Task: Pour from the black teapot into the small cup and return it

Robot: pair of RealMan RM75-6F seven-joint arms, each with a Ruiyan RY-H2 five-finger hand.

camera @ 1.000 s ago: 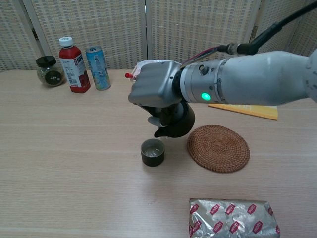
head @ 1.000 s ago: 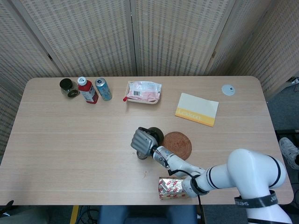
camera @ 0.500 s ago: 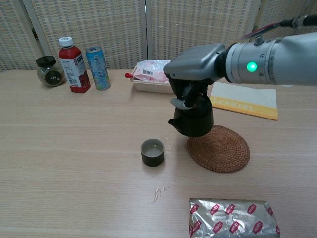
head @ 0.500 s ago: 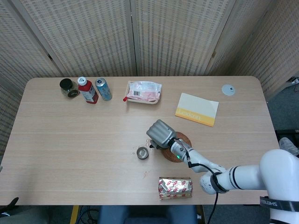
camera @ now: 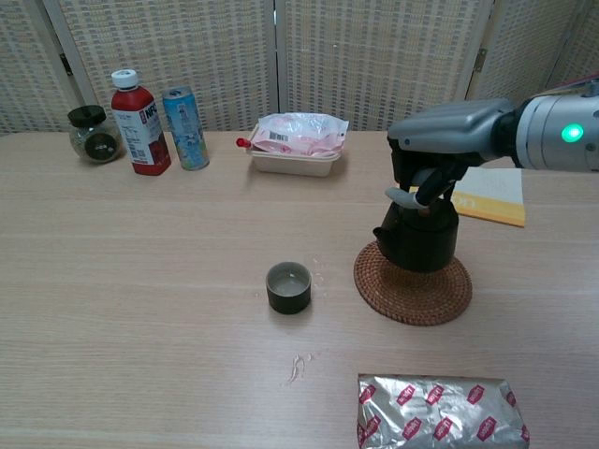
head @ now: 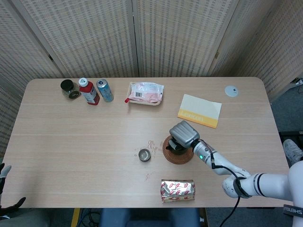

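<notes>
The black teapot is gripped from above by the right hand and is held over the woven coaster, near the table's middle. Liquid is seen in the small cup, so only lowering and release seem left.

Red bottle with white cap: white label, letters "NFC" legible. Yellow-and-white booklet: white lettering along yellow edge, apparently "Lexicon", blurred in head view, hidden in chest view. Pink packet: barcode sticker, digits illegible. Blue can: print illegible.
</notes>
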